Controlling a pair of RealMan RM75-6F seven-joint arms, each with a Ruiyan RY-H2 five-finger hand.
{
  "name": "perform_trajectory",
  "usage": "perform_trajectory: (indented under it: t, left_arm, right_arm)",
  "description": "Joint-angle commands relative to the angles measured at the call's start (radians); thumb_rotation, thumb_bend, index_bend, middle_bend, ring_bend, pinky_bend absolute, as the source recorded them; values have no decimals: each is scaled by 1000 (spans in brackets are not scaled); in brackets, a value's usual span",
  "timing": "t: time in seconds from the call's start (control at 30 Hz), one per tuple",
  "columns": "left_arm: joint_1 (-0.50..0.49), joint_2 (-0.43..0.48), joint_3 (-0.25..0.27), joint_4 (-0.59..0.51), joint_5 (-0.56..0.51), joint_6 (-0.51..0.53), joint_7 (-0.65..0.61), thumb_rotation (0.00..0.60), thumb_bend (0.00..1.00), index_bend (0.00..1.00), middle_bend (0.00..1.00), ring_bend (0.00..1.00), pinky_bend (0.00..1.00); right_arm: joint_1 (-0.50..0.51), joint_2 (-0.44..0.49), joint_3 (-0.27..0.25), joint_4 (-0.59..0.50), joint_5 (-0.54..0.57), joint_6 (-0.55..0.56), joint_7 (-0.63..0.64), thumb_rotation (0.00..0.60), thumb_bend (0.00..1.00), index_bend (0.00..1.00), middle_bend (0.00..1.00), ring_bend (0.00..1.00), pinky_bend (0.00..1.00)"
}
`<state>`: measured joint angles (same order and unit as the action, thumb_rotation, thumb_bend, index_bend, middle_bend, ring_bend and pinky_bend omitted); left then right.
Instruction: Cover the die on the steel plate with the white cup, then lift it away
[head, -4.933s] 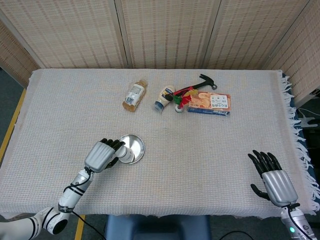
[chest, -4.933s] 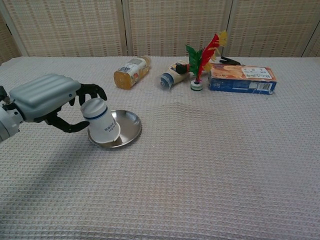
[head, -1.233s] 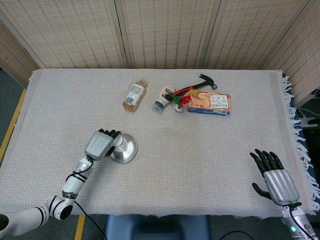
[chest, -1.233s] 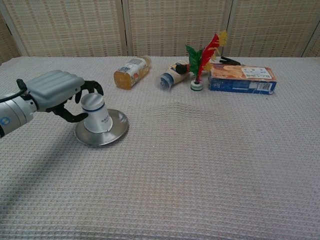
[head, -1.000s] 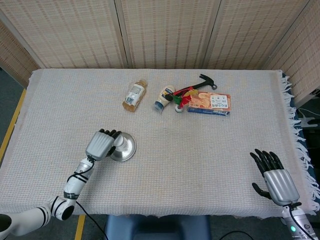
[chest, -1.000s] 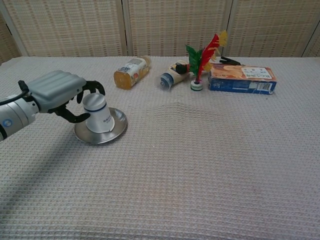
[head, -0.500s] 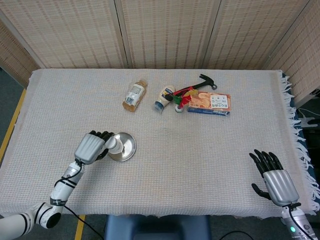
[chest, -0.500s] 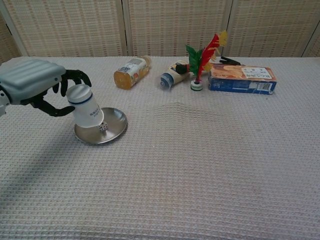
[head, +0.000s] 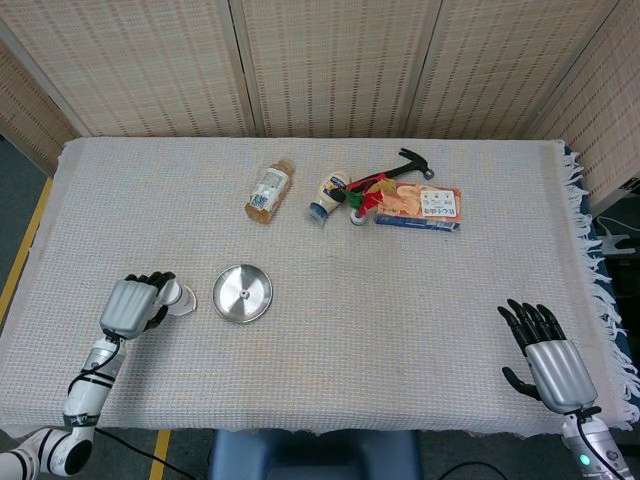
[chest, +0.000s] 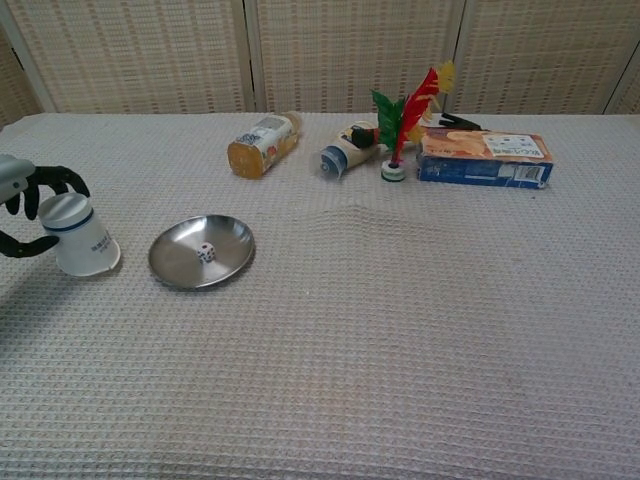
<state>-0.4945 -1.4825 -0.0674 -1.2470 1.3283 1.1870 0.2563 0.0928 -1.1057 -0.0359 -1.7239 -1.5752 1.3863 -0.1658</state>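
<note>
With white cup (chest: 82, 243) held in left hand (head: 132, 305) at nine o'clock of steel plate (chest: 225, 262), die (chest: 206, 252) lay uncovered; judged only setting down left.

Die (chest: 206, 252): in the middle of the steel plate (chest: 232, 237).
Cup (chest: 84, 237): left of the plate, apart from it, mouth down and tilted, in the left hand (head: 131, 305).
Right hand (head: 553, 365): near the table's front right corner, well apart from the plate.
</note>
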Motion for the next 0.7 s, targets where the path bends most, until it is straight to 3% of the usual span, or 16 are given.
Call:
perform_trajectory:
  t: [0.03,0.1,0.17,0.27,0.33,0.53,0.7]
  left_arm:
    - [4,3,1,0,-2,-5,-13,600,407,484,631,459,459]
    - [5,6,3,0,2,-14,-24,600,407,452,577,454,457]
    - [2,11,14,-6,3,-43,-29,600,407,346,448,405,455]
    - [-3,40,15,-44,-15,-86,-40,600,400,94,235,241,439]
    - [-5,58,14,-70,-22,-105,-45,600,396,8,121,136,411]
    - [9,95,19,-126,-21,-94,-31,600,390,0,7,33,379]
    - [65,135,24,-188,26,20,-62,600,385,0,0,0,323]
  right_arm:
    - [0,-1,0,0,1,-1,-1,600,168,0,0,0,0]
    - [1,-2,0,-1,1,-3,-4,600,168,0,0,0,0]
    - [-2,-3,0,-2,-1,2,-6,600,168,0,0,0,0]
    - [-3,-2,-1,-3,0,4,-7,600,168,0,0,0,0]
    - [-3,-2,-1,-4,-1,4,-7,600,168,0,0,0,0]
    - [-4,0,-3,-5,-7,5,-7,600,168,0,0,0,0]
    - [-9,2,-5,-8,-15,17,-7,600,168,0,0,0,0]
